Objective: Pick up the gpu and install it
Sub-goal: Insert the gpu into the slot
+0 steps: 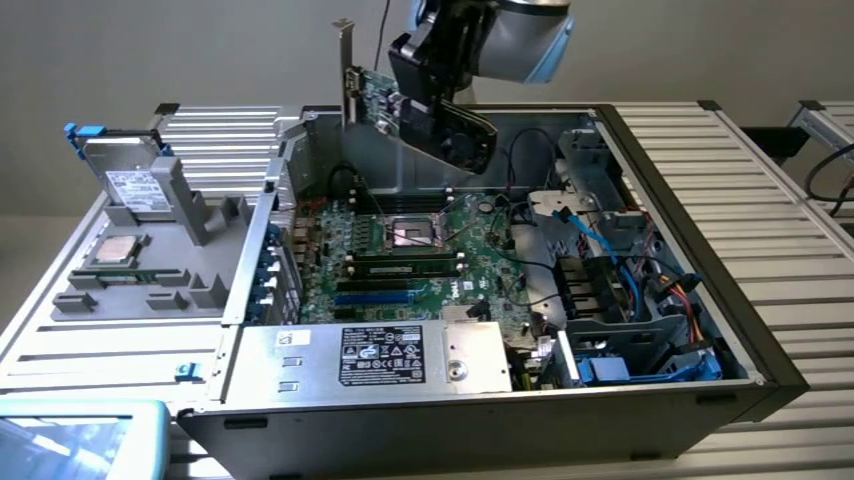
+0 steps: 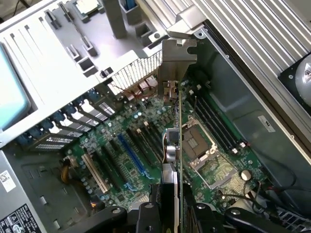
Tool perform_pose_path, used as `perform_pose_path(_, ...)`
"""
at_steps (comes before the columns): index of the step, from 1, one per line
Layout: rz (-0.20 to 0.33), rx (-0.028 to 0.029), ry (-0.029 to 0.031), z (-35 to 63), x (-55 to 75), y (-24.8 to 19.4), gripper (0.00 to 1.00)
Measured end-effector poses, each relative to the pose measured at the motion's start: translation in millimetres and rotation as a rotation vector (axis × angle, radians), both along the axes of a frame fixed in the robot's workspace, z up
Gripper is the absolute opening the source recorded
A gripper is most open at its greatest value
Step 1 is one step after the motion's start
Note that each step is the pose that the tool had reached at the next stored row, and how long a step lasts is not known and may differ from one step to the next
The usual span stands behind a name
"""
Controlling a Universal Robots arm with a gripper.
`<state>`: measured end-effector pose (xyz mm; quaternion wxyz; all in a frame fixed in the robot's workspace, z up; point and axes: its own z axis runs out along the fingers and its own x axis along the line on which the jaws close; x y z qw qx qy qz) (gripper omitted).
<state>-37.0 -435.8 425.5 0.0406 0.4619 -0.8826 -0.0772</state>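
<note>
The arm's claw [image 1: 424, 95] is clamped on the gpu [image 1: 371, 92] and holds it up in the air over the far end of the open computer case [image 1: 747, 330], well clear of the motherboard [image 1: 400, 215] below. The card hangs tilted, with its silver bracket [image 1: 344, 70] sticking up on the exterior view's left and its black cooler block [image 1: 461, 130] lower on the exterior view's right. From the wrist view I see the gpu [image 2: 172, 145] edge-on, running away from the claw [image 2: 172, 213], whose fingers [image 2: 146, 216] sit against either face of the card, with the bracket [image 2: 176, 63] at the far end. Under that edge lie the CPU socket [image 2: 198, 141] on one side and the blue expansion slot [image 2: 131, 155] on the other; the card is not seated in any slot. The case rests on a slatted metal tabletop [image 1: 774, 180], and the labelled power supply [image 1: 380, 355] sits at its near end. On the exterior view's left a grey parts tray [image 1: 160, 285] carries a hard drive [image 1: 134, 188] standing upright.
</note>
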Motion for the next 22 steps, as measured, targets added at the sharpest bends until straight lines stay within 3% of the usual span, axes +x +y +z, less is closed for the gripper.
perform_pose_path(5, 0.085, 0.0064, -0.0049, 0.0, -0.1, 0.0, 0.28)
perform_pose_path(22, 0.391, 0.02, -0.0046, 0.0, -0.1, 0.0, 0.28)
